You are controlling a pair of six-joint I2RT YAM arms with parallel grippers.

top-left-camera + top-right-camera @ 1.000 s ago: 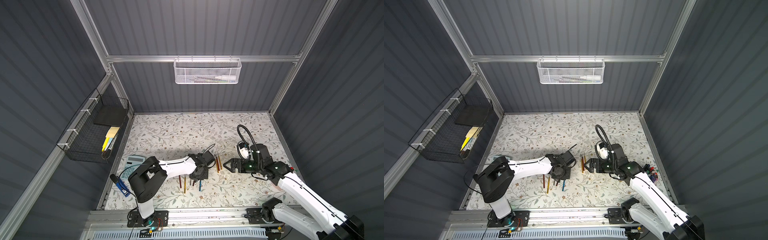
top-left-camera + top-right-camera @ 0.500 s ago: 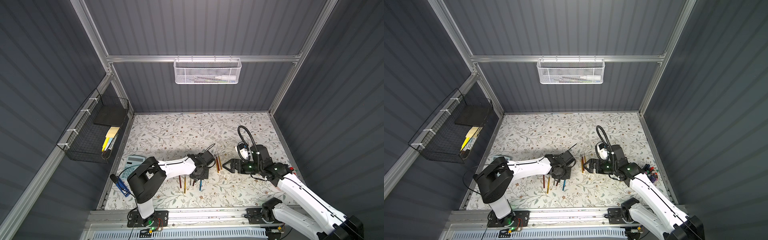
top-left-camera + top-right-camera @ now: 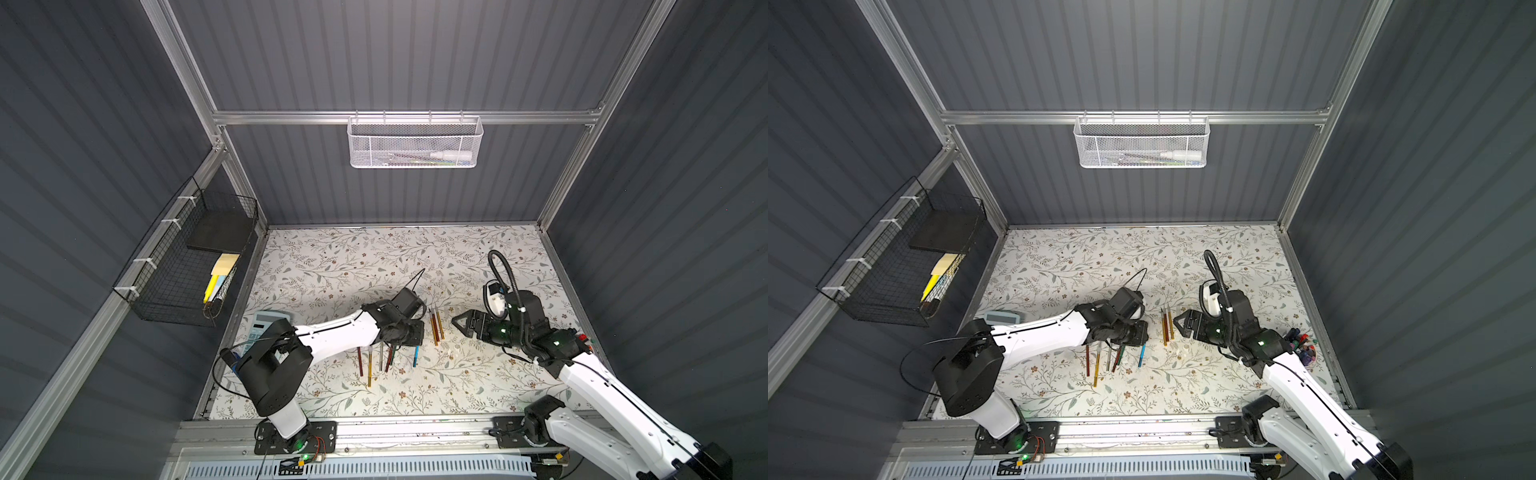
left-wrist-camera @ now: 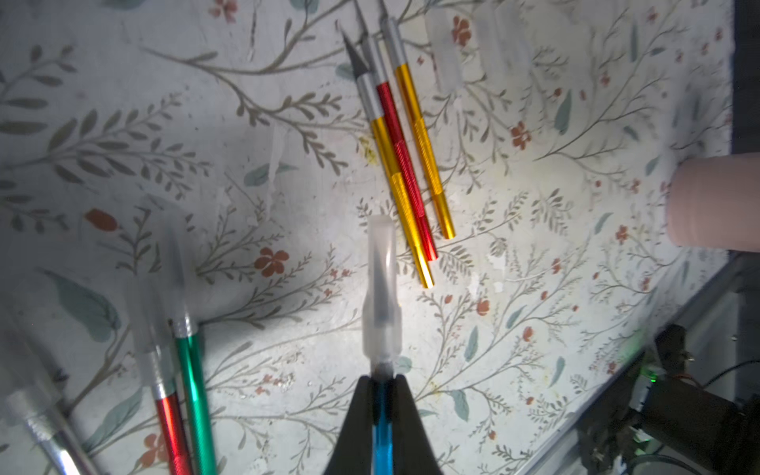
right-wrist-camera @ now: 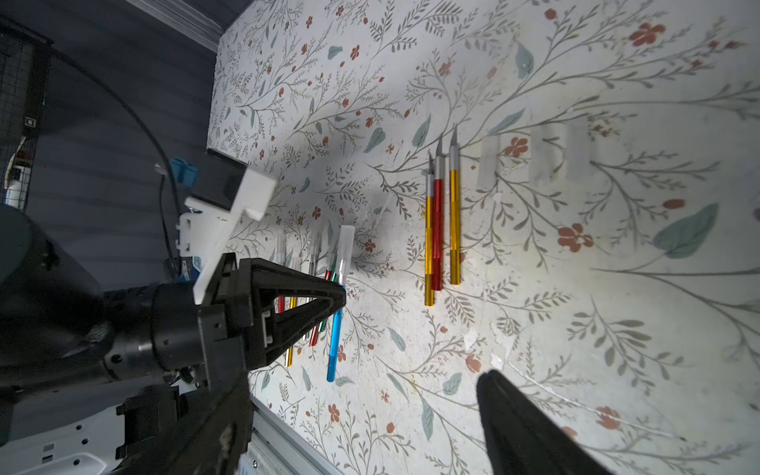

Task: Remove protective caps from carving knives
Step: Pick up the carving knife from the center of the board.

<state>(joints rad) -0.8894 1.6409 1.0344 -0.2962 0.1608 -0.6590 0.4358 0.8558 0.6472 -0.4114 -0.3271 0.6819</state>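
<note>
1. The blue knife (image 4: 380, 427) is still wearing its clear cap (image 4: 381, 288). It sits at the end of the capped row (image 4: 185, 370), low over the table (image 3: 353, 257).
2. My left gripper (image 4: 381, 376) stays clamped on the handle just behind that cap.
3. The right gripper (image 3: 457, 322) is apart from the cap, wide and empty. In the last second its jaws have stayed wide open, so I judge the pull is next.
4. Three bared knives (image 4: 405, 164) and loose caps (image 5: 489, 166) lie between the arms, so three are done.

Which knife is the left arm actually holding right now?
The blue knife, pinched between the left fingers, its clear cap on. It is the only blue one; the other knives lie loose on the table.
</note>
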